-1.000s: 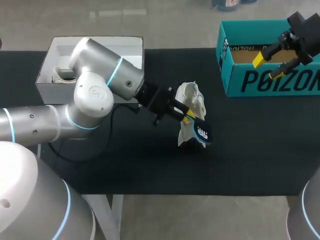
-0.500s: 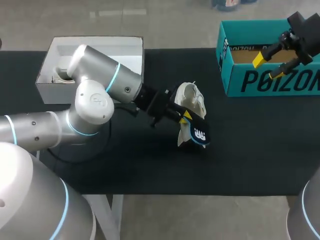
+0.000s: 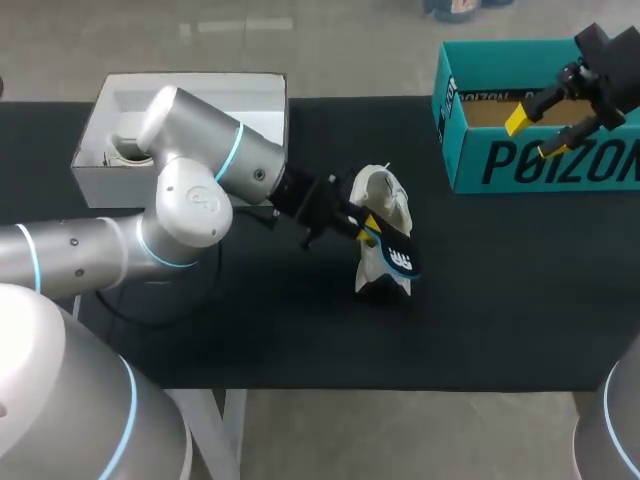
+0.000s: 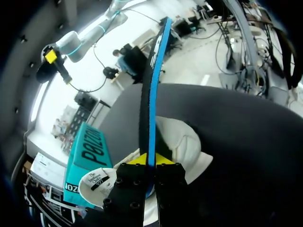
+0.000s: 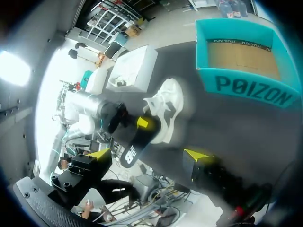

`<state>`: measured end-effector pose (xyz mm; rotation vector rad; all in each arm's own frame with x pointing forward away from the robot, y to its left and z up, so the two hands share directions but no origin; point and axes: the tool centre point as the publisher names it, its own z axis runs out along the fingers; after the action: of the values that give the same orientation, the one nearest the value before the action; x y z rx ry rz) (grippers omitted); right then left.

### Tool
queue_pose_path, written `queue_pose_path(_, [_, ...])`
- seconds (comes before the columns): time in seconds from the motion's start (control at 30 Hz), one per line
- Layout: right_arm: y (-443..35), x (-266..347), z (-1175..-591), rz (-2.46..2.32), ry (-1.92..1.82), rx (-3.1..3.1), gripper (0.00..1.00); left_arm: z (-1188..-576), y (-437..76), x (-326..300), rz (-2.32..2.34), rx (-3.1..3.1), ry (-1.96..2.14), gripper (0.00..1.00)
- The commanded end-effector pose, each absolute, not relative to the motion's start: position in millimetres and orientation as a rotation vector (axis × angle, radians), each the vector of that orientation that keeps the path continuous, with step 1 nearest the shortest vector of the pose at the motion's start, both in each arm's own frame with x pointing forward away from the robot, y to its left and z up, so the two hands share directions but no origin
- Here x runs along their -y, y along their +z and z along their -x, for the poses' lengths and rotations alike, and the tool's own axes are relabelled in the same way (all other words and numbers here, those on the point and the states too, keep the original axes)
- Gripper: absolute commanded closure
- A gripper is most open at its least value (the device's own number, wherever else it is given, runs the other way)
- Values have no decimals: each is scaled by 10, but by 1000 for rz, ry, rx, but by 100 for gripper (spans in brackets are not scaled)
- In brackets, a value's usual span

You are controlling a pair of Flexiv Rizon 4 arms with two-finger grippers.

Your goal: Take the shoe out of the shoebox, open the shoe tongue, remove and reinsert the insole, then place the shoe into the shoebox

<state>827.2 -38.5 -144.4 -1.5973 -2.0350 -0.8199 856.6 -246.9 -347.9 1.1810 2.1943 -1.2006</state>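
While the left gripper pinches the insole going toe first into the shoe at mid-worktop, slow, straight motion seems wise, as nothing braces the shoe; the right gripper hangs spread and empty over the shoebox at the far right corner.

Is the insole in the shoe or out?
Partly in: the left gripper is shut on the insole, its toe end going into the shoe.

place: robot lab | signs: left arm and right arm at a black-topped table
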Motion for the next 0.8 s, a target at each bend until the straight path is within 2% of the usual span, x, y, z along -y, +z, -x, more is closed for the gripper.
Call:
queue_pose_path(0.03, [-1447,383,-8278,1598,-817,2036,0,-8642,-3551,2510,-1173,-2207,-1189,100])
queue_pose_path(0.27, [-1447,383,-8278,1598,-817,2036,0,-8630,-3542,2485,-1162,-2230,-1178,100])
queue_pose_path(0.33, [-1447,383,-8278,1598,-817,2036,0,-8600,-3518,2479,-1161,-2235,-1181,70])
queue_pose_path(0.4, [-1447,383,-8278,1598,-817,2036,0,-8575,-3506,2472,-1167,-2234,-1174,55])
queue_pose_path(0.47, [-1447,383,-8278,1598,-817,2036,0,-8550,-3490,2464,-1172,-2232,-1176,46])
queue_pose_path(0.8, [-1447,383,-8278,1598,-817,2036,0,-8341,-3326,2444,-1227,-2184,-1245,52])
